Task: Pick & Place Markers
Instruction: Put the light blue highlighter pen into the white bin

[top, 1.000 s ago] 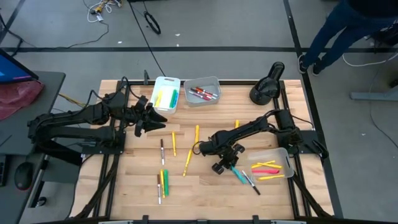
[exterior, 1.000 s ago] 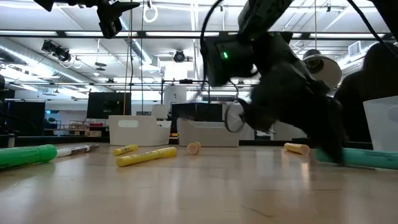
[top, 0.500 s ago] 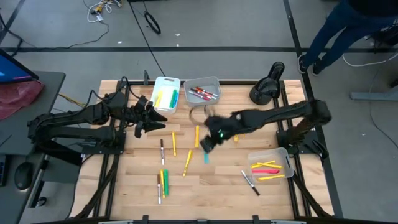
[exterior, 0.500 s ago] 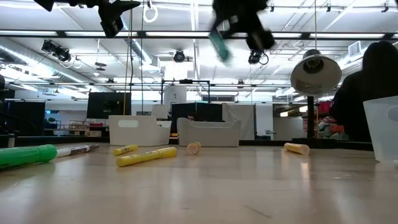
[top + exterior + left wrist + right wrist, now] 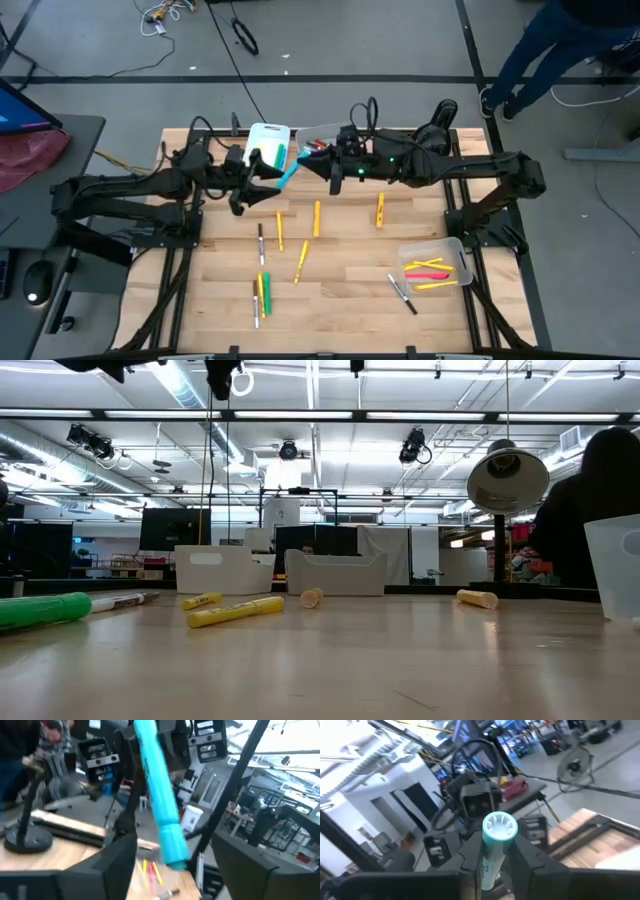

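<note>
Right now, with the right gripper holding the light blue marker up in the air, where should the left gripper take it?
Take the light blue marker by its free stretch, which sticks out of the right gripper toward the left arm. Come from the left arm's side, with the open left gripper straddling the barrel: it is thin, round and clamped only at its far end.

Three bins (image 5: 268, 150), two arms (image 5: 110, 190), one lamp (image 5: 430, 135). One blue marker (image 5: 288, 172) aloft; about ten markers (image 5: 316, 218) loose on the worktop (image 5: 340, 300); uncounted others in bins.
</note>
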`<state>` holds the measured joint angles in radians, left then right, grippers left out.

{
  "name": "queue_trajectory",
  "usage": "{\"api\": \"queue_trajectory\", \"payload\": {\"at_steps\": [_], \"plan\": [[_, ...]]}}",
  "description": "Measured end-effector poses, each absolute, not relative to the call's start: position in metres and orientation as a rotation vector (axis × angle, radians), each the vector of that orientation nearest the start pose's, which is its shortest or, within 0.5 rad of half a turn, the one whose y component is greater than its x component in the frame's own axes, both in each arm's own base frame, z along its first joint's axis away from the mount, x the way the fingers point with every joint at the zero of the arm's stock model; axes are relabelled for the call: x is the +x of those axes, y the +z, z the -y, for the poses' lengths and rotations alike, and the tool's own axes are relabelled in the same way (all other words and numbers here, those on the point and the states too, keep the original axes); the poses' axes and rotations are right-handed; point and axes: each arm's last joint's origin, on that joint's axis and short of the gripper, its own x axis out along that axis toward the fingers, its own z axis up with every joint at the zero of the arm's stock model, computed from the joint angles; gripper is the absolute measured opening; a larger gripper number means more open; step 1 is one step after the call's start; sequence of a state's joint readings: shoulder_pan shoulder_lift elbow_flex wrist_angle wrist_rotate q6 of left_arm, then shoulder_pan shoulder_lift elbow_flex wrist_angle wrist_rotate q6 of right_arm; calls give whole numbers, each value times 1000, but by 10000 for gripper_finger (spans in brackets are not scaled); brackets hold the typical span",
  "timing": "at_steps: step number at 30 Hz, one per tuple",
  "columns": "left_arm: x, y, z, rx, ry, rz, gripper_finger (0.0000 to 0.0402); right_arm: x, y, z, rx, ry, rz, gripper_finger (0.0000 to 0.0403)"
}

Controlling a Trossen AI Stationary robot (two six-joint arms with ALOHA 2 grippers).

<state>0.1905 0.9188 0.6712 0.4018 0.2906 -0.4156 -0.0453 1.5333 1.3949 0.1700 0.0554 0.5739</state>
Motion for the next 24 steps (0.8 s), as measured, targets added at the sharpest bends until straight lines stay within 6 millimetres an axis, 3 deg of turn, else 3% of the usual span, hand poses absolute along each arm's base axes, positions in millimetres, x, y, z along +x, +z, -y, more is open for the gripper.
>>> {"api": "queue_trajectory", "payload": {"at_steps": [5,9,24], "plan": [[221,319,-36,-411,-63,152,315,356,398,29,560,-55,72,62],[227,315,-38,-434,-37,155,312,356,397,36,545,-70,62,62],[225,321,-43,-461,120,266,143,353,395,48,534,-117,49,65]]}}
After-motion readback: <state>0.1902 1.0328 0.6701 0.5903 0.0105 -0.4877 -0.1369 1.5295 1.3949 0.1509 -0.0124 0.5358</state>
